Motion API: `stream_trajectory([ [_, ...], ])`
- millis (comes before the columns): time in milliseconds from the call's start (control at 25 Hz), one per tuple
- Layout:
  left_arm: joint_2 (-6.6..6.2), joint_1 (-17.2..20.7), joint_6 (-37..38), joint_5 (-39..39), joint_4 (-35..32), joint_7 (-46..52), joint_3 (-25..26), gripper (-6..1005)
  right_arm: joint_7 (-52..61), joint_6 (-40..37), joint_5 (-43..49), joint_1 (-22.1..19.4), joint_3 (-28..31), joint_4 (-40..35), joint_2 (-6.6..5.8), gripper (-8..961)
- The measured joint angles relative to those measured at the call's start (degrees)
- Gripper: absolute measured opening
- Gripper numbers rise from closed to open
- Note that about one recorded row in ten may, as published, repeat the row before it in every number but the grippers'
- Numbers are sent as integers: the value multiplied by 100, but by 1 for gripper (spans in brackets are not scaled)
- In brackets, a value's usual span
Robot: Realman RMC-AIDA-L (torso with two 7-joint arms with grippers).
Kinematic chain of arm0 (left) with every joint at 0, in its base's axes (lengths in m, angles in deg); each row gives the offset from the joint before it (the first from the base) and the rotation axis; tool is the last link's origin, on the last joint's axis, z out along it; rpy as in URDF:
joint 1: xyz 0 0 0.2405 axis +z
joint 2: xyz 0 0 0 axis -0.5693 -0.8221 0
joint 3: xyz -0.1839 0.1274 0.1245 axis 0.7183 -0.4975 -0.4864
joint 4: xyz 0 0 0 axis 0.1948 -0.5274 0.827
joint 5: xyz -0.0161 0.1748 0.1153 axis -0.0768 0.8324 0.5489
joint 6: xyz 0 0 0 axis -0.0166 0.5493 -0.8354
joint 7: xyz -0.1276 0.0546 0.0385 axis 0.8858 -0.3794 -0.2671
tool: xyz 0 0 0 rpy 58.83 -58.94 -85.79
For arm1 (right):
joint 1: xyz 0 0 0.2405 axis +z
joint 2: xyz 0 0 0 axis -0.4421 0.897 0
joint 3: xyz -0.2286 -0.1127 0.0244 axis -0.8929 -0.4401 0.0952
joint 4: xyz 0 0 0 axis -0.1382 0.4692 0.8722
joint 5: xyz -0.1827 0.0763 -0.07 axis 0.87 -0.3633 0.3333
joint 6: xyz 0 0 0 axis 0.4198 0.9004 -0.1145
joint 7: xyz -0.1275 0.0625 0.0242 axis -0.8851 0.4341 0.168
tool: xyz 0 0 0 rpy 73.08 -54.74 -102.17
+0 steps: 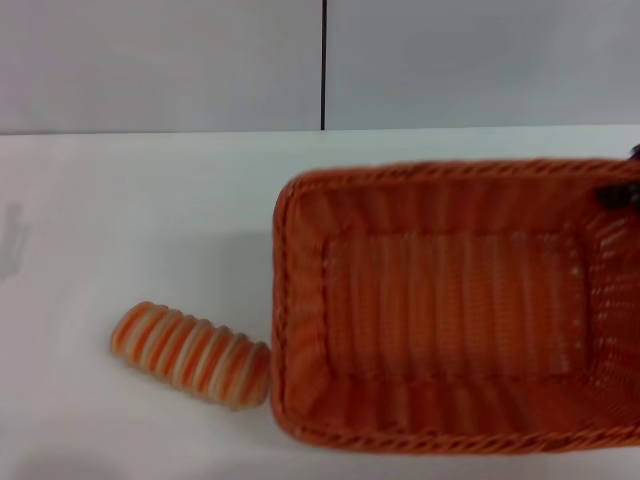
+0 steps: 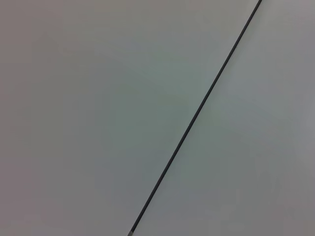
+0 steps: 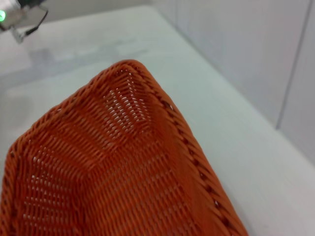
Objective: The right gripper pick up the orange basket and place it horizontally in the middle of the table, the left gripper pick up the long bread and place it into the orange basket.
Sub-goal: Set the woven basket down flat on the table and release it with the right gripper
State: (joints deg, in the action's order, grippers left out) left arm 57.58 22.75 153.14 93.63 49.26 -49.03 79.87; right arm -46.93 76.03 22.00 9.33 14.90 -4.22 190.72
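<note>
— Where's the orange basket (image 1: 455, 300) now?

— Lying long-side across the table (image 1: 140, 200), open side up. My right gripper (image 1: 618, 192) is at its far right rim; whether my jaws grip that rim, I cannot tell.

— And the long bread (image 1: 190, 354)?

— Touching the basket's left wall, outside it.

— How will they handle?

— Basket: light, stiff weave, I judge; take the braided rim. Bread: 1 small ridged loaf, probably light; pinch across its middle. My left gripper is in sight at the top left of my right wrist view.

No readable text, labels or numbers.
</note>
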Motion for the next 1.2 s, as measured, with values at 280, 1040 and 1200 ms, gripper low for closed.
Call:
stream_trajectory([
  [280, 0, 19, 2, 0, 20, 22, 0, 781, -476, -293, 642, 517, -39, 846, 183, 148],
  [1040, 0, -24, -75, 0, 19, 77, 0, 775, -391, -791, 728, 796, -7, 1201, 473, 214],
  [1200, 0, -27, -98, 0, 19, 77, 4, 774, -309, -900, 673, 765, 228, 1200, 474, 269],
])
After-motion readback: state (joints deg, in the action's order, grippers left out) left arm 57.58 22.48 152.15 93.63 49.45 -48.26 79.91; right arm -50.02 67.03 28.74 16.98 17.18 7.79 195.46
